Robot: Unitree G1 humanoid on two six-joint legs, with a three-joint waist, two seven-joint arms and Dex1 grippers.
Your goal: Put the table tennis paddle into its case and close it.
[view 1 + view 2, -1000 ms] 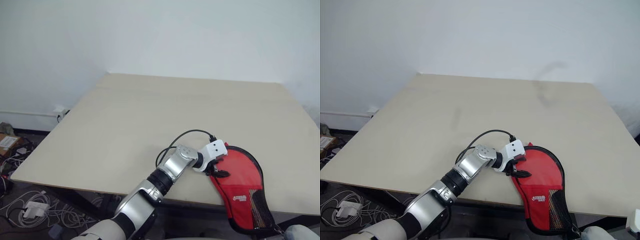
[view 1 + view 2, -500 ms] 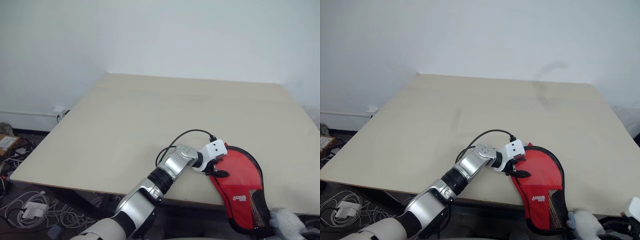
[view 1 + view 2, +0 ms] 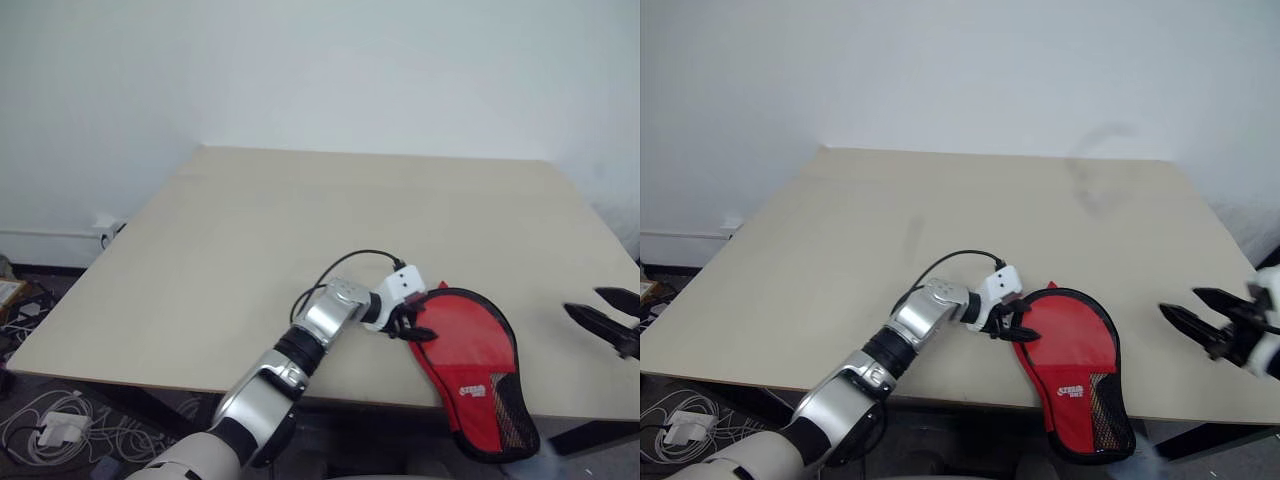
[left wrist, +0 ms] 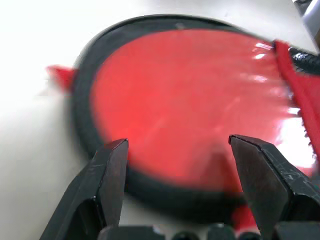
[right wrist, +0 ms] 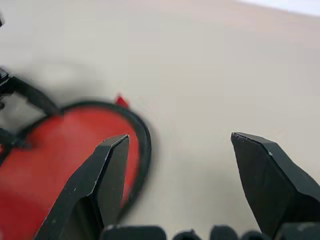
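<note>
Even, soft, bright light falls over the pale table [image 3: 300, 230] and the white wall [image 3: 320, 70], with a cool, slightly washed-out cast. Shadows are faint: a soft grey smudge lies on the far right of the table (and another, weaker, nearer the middle). In the left wrist view the red case [image 4: 200, 105] is blurred and carries white glare along one side. In the right wrist view the case's edge is smeared, while the near black fingers [image 5: 105, 185] look sharp.

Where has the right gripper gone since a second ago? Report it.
Yes: the right gripper has come up past the table's near edge, now right of the case.
</note>
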